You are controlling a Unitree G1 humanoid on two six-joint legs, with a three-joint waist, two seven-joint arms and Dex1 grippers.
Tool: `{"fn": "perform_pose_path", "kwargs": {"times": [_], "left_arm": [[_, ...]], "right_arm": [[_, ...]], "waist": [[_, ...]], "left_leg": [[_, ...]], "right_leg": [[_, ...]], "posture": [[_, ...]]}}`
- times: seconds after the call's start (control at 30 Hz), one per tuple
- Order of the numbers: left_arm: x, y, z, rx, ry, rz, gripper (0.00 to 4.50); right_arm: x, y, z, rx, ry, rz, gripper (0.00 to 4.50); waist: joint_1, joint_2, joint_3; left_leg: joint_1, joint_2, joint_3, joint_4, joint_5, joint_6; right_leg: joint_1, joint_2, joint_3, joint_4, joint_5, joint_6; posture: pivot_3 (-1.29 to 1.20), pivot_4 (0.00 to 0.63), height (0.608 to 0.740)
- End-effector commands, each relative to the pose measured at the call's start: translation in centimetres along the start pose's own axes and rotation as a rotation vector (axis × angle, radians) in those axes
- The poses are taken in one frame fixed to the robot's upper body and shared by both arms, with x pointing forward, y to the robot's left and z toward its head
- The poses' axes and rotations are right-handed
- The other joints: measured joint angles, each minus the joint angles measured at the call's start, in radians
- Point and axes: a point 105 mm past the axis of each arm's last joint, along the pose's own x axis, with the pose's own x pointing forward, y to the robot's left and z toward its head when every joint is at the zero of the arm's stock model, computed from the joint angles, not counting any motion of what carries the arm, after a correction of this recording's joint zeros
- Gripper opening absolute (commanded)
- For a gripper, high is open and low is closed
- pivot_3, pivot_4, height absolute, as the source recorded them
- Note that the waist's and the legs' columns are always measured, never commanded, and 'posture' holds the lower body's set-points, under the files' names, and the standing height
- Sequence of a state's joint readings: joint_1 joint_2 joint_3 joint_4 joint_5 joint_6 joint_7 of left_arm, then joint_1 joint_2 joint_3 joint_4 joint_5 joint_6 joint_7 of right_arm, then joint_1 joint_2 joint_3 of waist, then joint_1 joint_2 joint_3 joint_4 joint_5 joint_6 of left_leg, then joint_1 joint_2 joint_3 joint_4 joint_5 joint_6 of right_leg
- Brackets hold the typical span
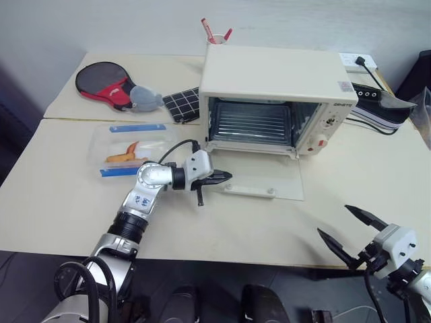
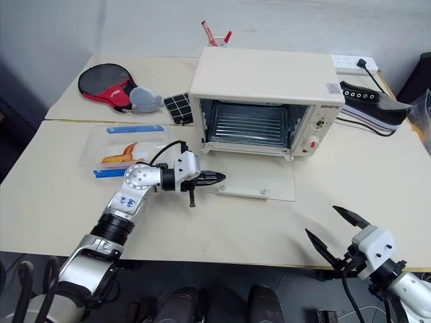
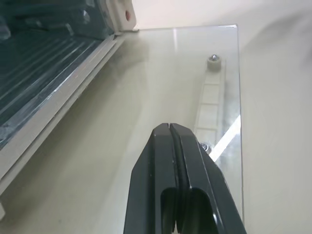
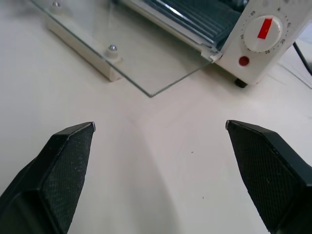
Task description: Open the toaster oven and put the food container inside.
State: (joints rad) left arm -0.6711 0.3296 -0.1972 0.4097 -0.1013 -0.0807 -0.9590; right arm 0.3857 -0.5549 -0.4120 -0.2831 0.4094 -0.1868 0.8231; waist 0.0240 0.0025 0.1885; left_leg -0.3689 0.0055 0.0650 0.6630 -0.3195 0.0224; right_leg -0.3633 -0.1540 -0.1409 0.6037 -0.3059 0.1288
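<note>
The toaster oven (image 1: 276, 94) is positioned at the far centre of the desk (image 1: 60, 202). Its glass door (image 1: 266, 178) is folded fully down and lies flat on the desk surface, with the cream bar handle (image 1: 249, 191) at the near edge. The wire rack (image 1: 250, 121) is exposed inside the open cavity. A white knob (image 4: 263, 28) with a red mark is located on the control panel at the oven's right.

The food container (image 1: 128, 150) is located on the desk to the left of the oven, apart from it. Orange food is visible through the clear lid, and blue clip strips run along its two long sides. It is not held by either gripper.

The left gripper (image 1: 223, 176) is located just above the left end of the lowered door, pointing toward the right. In the left wrist view its fingers (image 3: 168, 180) are pressed together with nothing between them.

The right gripper (image 1: 350, 229) is located over the near right edge of the desk, well apart from the oven. Its fingers (image 4: 68, 161) are spread wide and hold nothing.

Behind the container, a table-tennis paddle (image 1: 101, 81), a grey pouch (image 1: 145, 98) and a dark grid-patterned item (image 1: 183, 104) are placed. A cup with red pens (image 1: 215, 33) stands behind the oven, and a black shoe (image 1: 384, 104) lies to its right.
</note>
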Motion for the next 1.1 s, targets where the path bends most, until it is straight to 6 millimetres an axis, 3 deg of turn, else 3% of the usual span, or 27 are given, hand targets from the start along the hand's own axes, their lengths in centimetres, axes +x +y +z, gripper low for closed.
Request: {"fn": "perform_pose_path", "kwargs": {"times": [0.03,0.13,0.2,0.33,0.43,0.53,0.6,0.7,0.83,0.97,1.0,1.1], "left_arm": [[-1.4,0.4,1.4,-0.064,-0.085,0.049,0.84],[-4.7,0.8,3.8,-0.109,-0.22,0.092,1.8],[-8.4,1.0,4.9,-0.139,-0.295,0.137,2.34],[-16.4,2.4,3.7,-0.153,-0.192,0.388,3.53],[-20.7,2.1,3.4,-0.157,-0.148,0.507,4.41],[-25.7,0.9,1.5,-0.239,-0.064,0.65,4.48],[-30.8,-0.4,-0.5,-0.378,-0.028,0.84,4.48],[-35.4,-2.0,-2.1,-0.461,0.031,1.018,4.48],[-36.0,-1.6,-2.2,-0.495,0.055,1.046,4.48],[-35.2,1.4,-1.8,-0.585,0.024,1.099,4.48],[-35.4,2.4,-2.6,-0.666,0.084,1.156,4.48],[-32.9,4.7,-1.7,-0.789,0.064,1.051,4.48]], "right_arm": [[1.5,-0.1,2.7,-0.005,-0.089,0.057,4.5],[3.5,0.6,4.4,0.014,-0.152,0.142,4.5],[4.9,1.4,5.7,0.022,-0.205,0.209,4.5],[7.3,3.0,7.2,0.039,-0.272,0.303,4.5],[8.2,3.6,7.4,0.043,-0.293,0.339,4.5],[9.0,4.0,7.7,0.056,-0.324,0.362,4.5],[9.6,4.8,7.9,0.056,-0.34,0.409,4.5],[9.9,5.8,8.5,0.098,-0.381,0.46,4.5],[9.9,6.4,8.5,0.075,-0.389,0.487,4.5],[9.7,6.4,8.2,0.006,-0.387,0.482,4.5],[9.7,6.3,8.0,-0.006,-0.38,0.476,4.5],[9.5,6.3,7.7,-0.017,-0.363,0.476,4.5]], "waist": [[-0.002,0.0,0.0],[-0.004,0.0,0.0],[-0.01,0.0,0.0],[-0.022,0.0,0.0],[-0.021,0.0,0.0],[-0.017,-0.001,0.001],[-0.019,-0.001,0.0],[-0.026,-0.001,0.001],[-0.007,-0.003,0.0],[0.006,-0.006,-0.002],[0.002,-0.007,-0.002],[-0.002,-0.009,-0.003]], "left_leg": [[0.0,0.0,0.0,0.0,0.0,0.0],[-0.002,0.001,0.001,0.001,0.0,0.0],[-0.003,0.003,0.002,0.001,0.0,-0.001],[-0.002,0.007,0.002,0.001,-0.001,-0.003],[-0.003,0.006,0.003,0.001,-0.002,-0.003],[-0.003,0.005,0.003,0.002,-0.003,-0.002],[-0.003,0.006,0.003,0.001,-0.003,-0.002],[-0.003,0.007,0.003,0.001,-0.004,-0.003],[-0.004,0.007,0.004,0.001,-0.004,-0.003],[-0.004,0.006,0.003,0.002,-0.005,-0.003],[-0.004,0.006,0.003,0.002,-0.005,-0.003],[-0.004,0.006,0.004,0.002,-0.005,-0.004]], "right_leg": [[0.0,0.0,0.0,0.0,0.0,0.0],[-0.004,0.001,0.002,0.002,0.0,0.0],[-0.006,0.002,0.003,0.003,0.0,0.0],[-0.006,0.005,0.003,0.003,0.0,-0.001],[-0.006,0.005,0.003,0.003,0.0,-0.001],[-0.006,0.004,0.006,0.001,0.0,-0.001],[-0.007,0.005,0.006,0.002,0.0,-0.001],[-0.008,0.006,0.006,0.003,-0.001,-0.002],[-0.009,0.005,0.007,0.003,-0.001,-0.002],[-0.009,0.004,0.008,0.004,0.0,-0.002],[-0.01,0.004,0.008,0.005,0.0,-0.002],[-0.011,0.005,0.008,0.008,0.0,-0.002]], "posture": [[0.0,0.15,0.74],[0.0,0.15,0.74],[0.0,0.15,0.74],[0.0,0.15,0.74],[0.0,0.15,0.74],[0.0,0.15,0.74],[0.0,0.15,0.74],[0.0,0.15,0.74],[0.0,0.15,0.74],[0.0,0.15,0.74],[0.0,0.15,0.74],[0.0,0.15,0.74]]}}
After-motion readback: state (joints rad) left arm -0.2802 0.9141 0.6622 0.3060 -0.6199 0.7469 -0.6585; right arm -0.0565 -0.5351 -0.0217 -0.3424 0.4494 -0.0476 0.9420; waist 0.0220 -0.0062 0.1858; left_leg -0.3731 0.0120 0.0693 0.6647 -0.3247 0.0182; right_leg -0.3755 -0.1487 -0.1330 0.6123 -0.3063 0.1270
